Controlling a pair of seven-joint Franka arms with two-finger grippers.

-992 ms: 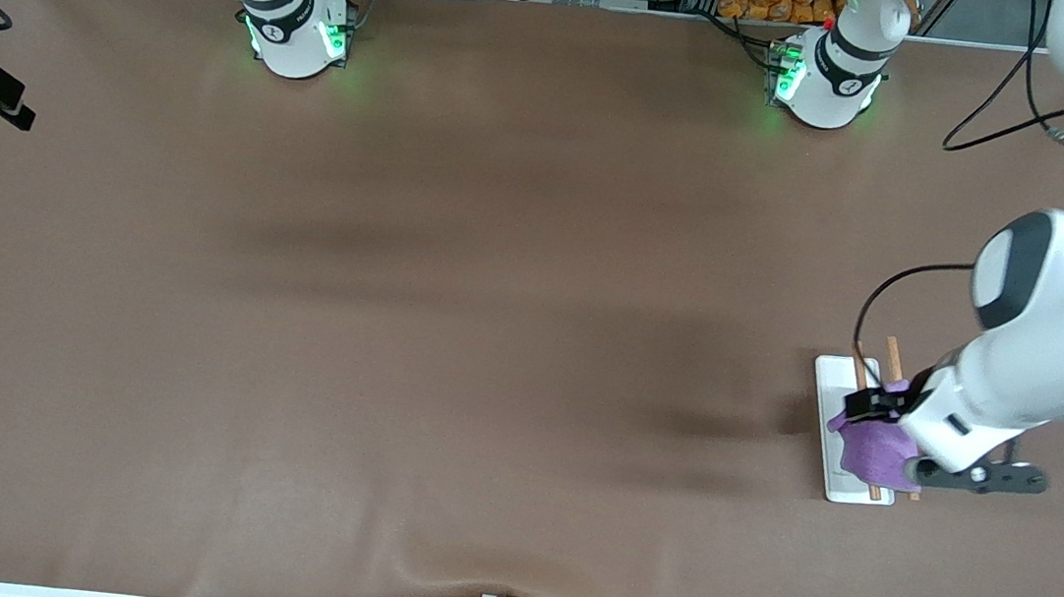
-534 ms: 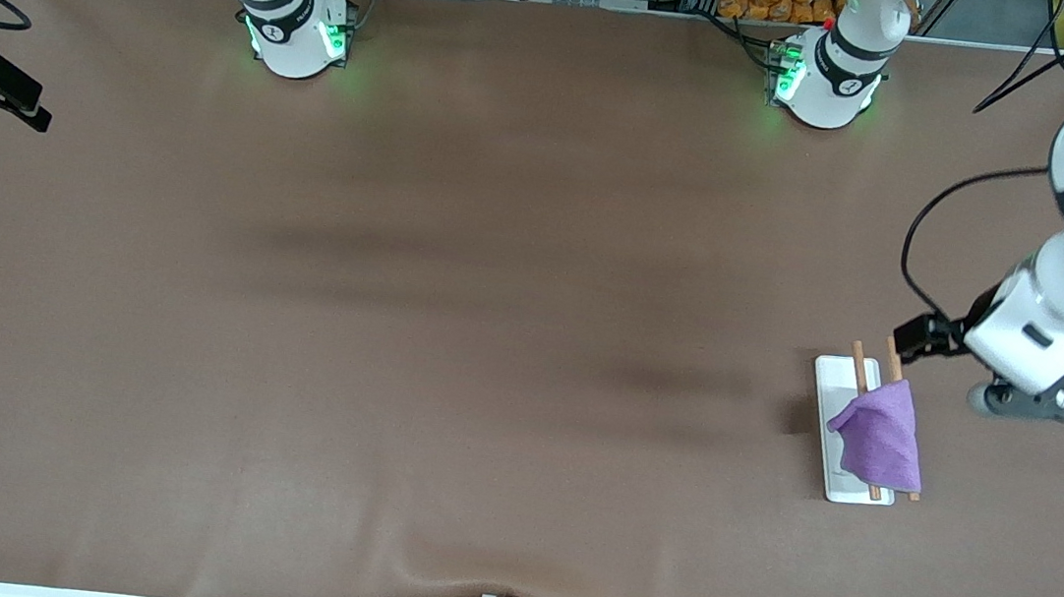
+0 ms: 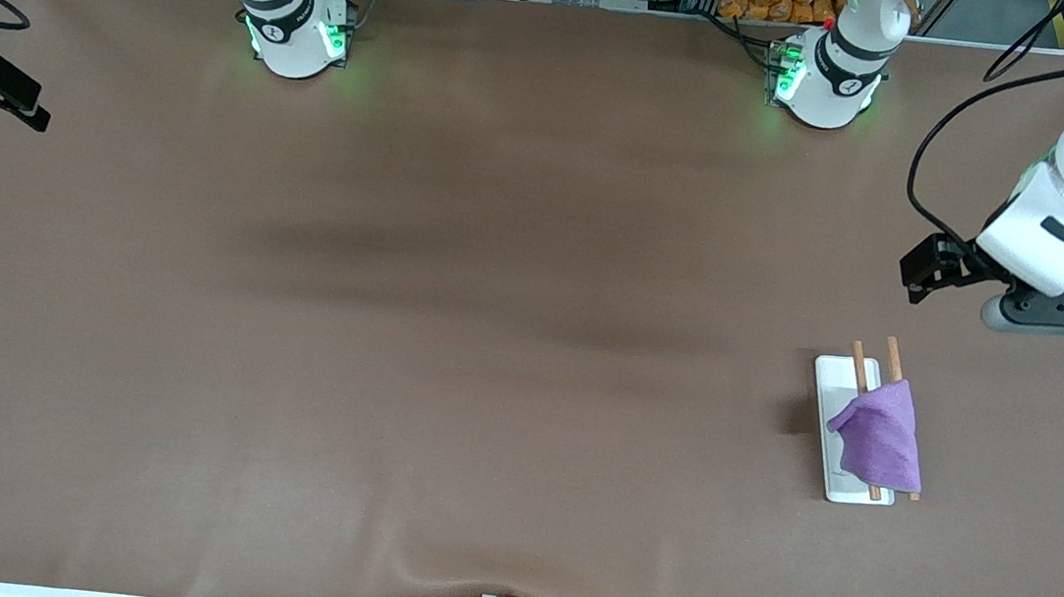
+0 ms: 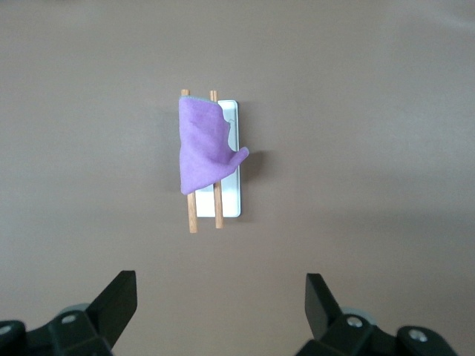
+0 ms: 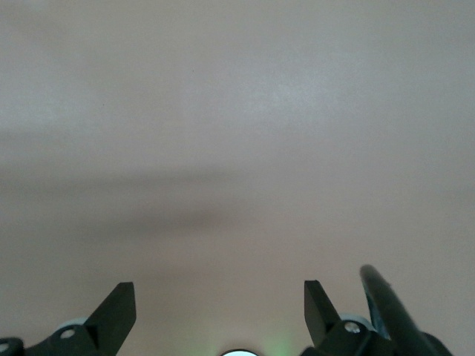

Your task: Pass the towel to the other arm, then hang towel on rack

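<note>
Lilac towel (image 3: 876, 443) draped over rack (image 3: 850, 426) rods, task looks done; left gripper (image 4: 221, 304) above it, fingers apart, empty; right gripper (image 5: 220, 304) waits over bare table (image 3: 450, 329), fingers apart; retreat should lift straight up, no snagging cloth

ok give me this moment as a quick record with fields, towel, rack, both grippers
towel: draped over both rods of the rack, not held
rack: white base on the table, toward the left arm's end
left gripper: open, empty, up in the air over bare table beside the rack
right gripper: open, empty, over bare table; arm waits
task state: towel hung
</note>
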